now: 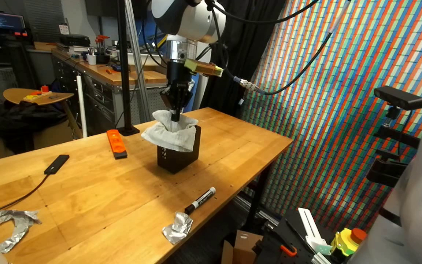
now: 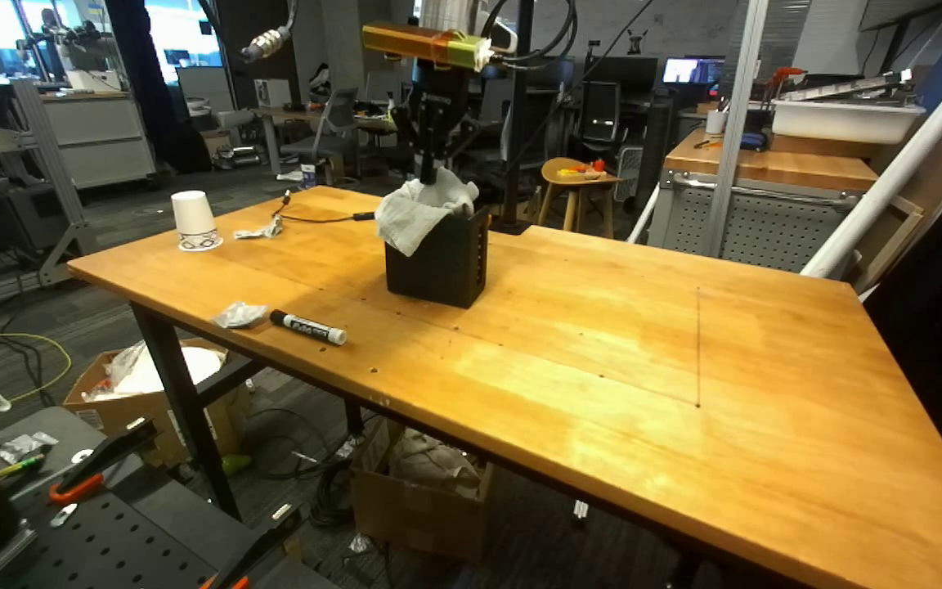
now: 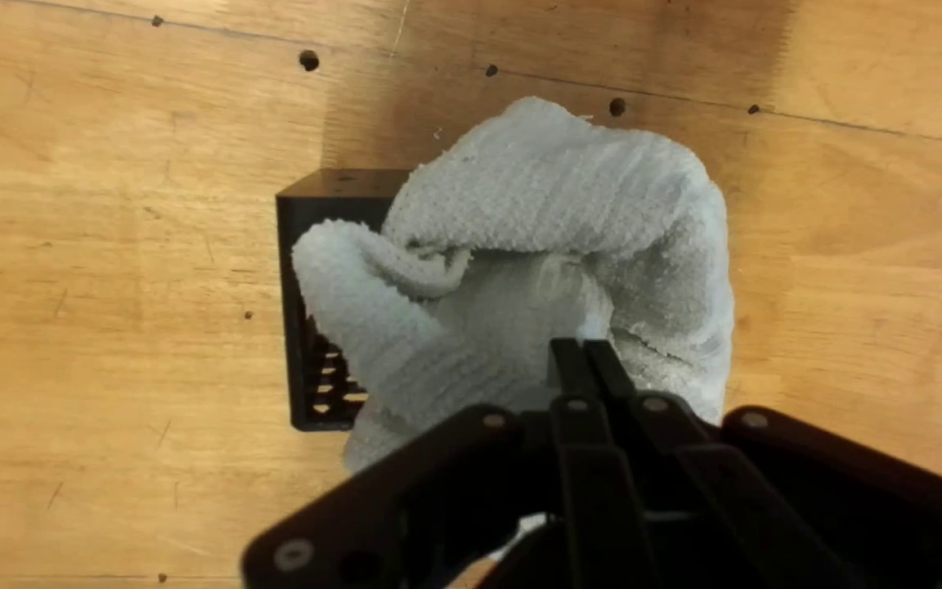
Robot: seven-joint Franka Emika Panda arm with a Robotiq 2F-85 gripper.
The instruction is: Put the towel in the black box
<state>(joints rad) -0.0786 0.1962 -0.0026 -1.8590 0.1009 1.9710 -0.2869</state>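
Observation:
A light grey towel [image 1: 172,137] lies bunched over the top of the black box [image 1: 178,161]. It also shows in an exterior view [image 2: 414,225] and in the wrist view [image 3: 553,188]. Parts of the towel hang over the box's rim and outer sides. The black box [image 2: 438,274] stands upright on the table. In the wrist view one end of the box [image 3: 299,311] shows uncovered, with perforations. My gripper [image 3: 584,348] points down over the box, its fingers nearly together with a fold of towel at the tips. The box's inside is mostly hidden under the towel.
On the wooden table [image 2: 602,327] are a marker [image 2: 307,327], crumpled foil [image 1: 178,227], an orange level [image 1: 116,143], a black cabled device [image 1: 56,164] and a white cup [image 2: 195,219]. A black post [image 1: 123,73] stands at the table's edge near the level.

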